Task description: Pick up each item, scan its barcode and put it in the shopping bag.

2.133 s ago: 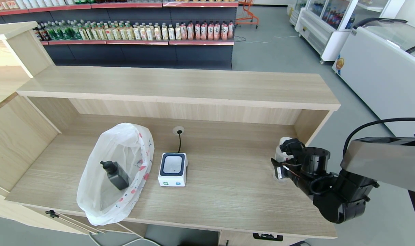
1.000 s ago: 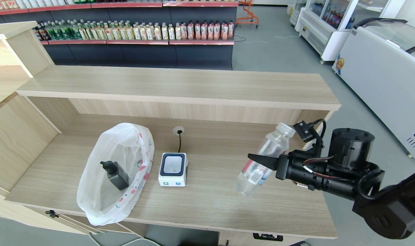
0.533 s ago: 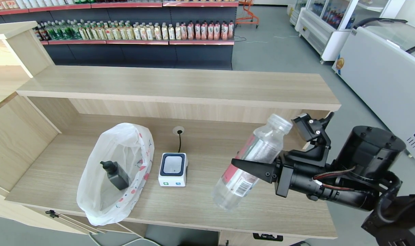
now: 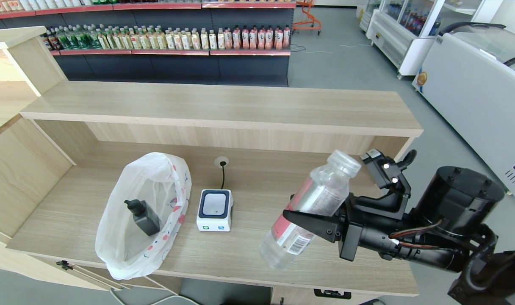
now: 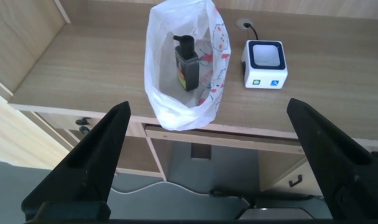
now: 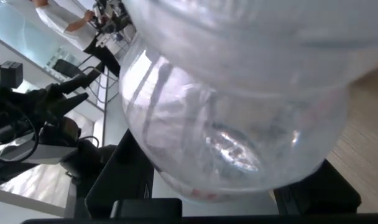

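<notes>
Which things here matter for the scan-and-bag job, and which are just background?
In the job:
clear bottle, held by the right gripper
scanner
shopping bag
black pump bottle, already in the bag

Just around:
drink shelves
chest freezers

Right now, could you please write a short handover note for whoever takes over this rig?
Left claw: open and empty, off the near edge of the counter.
Right claw: shut on the clear bottle, held tilted in the air to the right of the scanner.
Shopping bag: lies open to the left of the scanner, with the black pump bottle inside.
Done: black pump bottle bagged; clear bottle picked up.
Left: bring the clear bottle's barcode over the scanner, then put it in the bag.
</notes>
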You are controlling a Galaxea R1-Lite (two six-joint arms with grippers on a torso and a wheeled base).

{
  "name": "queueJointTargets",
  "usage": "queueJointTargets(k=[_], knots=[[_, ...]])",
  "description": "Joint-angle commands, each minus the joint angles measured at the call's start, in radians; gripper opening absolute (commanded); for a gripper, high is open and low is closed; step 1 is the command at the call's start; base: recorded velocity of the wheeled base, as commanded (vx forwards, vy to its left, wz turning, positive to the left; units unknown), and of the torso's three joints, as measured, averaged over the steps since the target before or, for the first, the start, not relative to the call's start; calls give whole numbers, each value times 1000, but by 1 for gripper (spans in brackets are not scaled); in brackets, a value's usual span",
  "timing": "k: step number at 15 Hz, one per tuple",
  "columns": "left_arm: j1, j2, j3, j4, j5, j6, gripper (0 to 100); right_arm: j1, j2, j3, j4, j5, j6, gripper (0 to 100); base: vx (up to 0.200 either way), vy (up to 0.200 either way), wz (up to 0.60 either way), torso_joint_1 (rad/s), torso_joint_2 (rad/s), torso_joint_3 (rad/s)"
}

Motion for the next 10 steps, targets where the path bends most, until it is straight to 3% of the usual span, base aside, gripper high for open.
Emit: queueJointTargets(k=[1, 10], knots=[[0, 0, 0, 0, 0, 0, 100, 5, 12, 0, 5, 0, -22, 0, 0, 0, 0, 0, 0, 0], [0, 0, 0, 0, 0, 0, 100, 16, -20, 9, 71, -8, 46, 0, 0, 0, 0, 0, 0, 0]])
